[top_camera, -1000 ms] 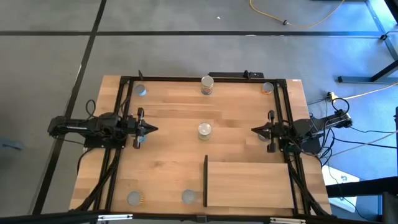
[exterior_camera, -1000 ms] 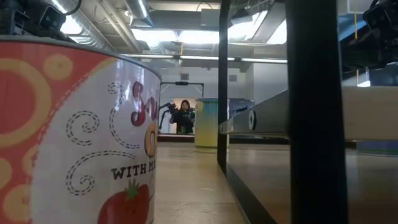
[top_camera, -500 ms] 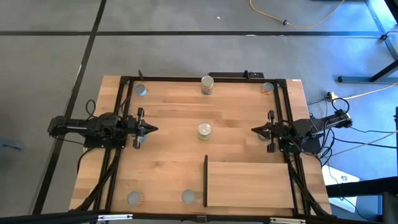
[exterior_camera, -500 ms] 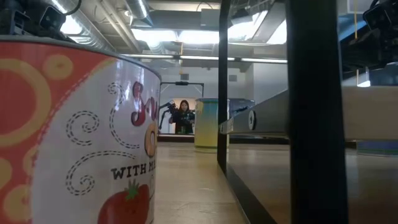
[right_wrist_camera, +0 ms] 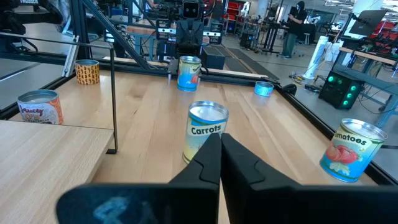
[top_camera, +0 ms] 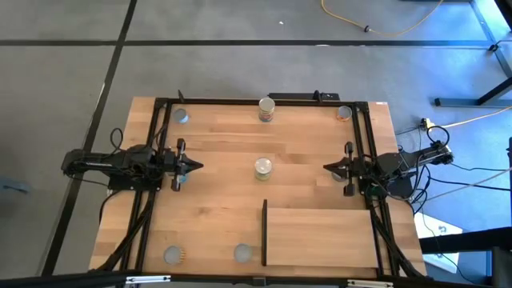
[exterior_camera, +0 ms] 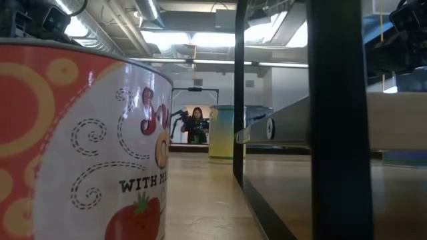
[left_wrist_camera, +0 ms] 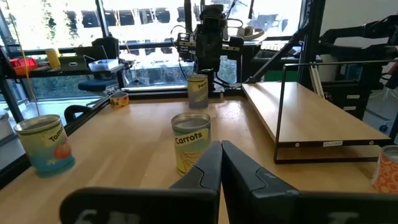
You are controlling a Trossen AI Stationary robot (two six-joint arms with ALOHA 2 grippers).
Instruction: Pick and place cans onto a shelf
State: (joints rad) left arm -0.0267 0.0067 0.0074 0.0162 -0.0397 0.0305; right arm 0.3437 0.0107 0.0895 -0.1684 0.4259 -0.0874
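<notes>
**Waiting arms, cans spread on the table, shelf bare**

Looking down from the high view, the left gripper rests at the left side of the table and the right gripper at the right side, both clenched and holding nothing. Between them, in the middle, stands the carrots can. Another can stands at the middle of the far edge, and smaller tins sit near the corners. The shelf lies at the near right part of the table, its black edge toward the centre, with no can on it.

In the low view, a tomato soup can fills the left side, very close to the camera. A black upright post stands at the right.

In the left wrist view, the closed fingers point at the carrots can, which is apart from them. The shelf is beside it.

In the right wrist view, the closed fingers point at the same carrots can. A tomatoes can stands at one side.
</notes>
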